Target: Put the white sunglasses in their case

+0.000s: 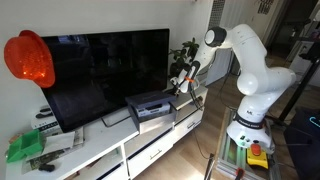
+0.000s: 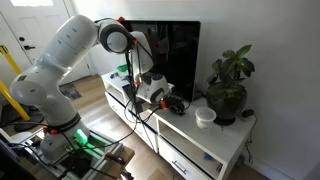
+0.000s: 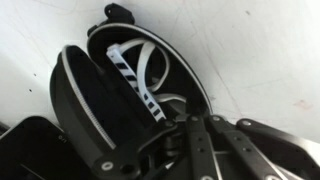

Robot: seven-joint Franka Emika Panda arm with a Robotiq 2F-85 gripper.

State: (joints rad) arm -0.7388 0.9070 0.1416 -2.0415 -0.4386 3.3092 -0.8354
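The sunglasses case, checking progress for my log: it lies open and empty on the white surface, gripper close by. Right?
Not empty. The wrist view shows the white sunglasses lying inside the case. The rest holds: it is open, on the white surface, with the gripper close by.

Exterior views face the cabinet (image 1: 105, 148) from opposite ends (wrist close)

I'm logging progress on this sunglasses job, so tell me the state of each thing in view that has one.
Case: open.
Sunglasses: lying inside the case.
Gripper: right at the case; shut.
TV: screen dark.
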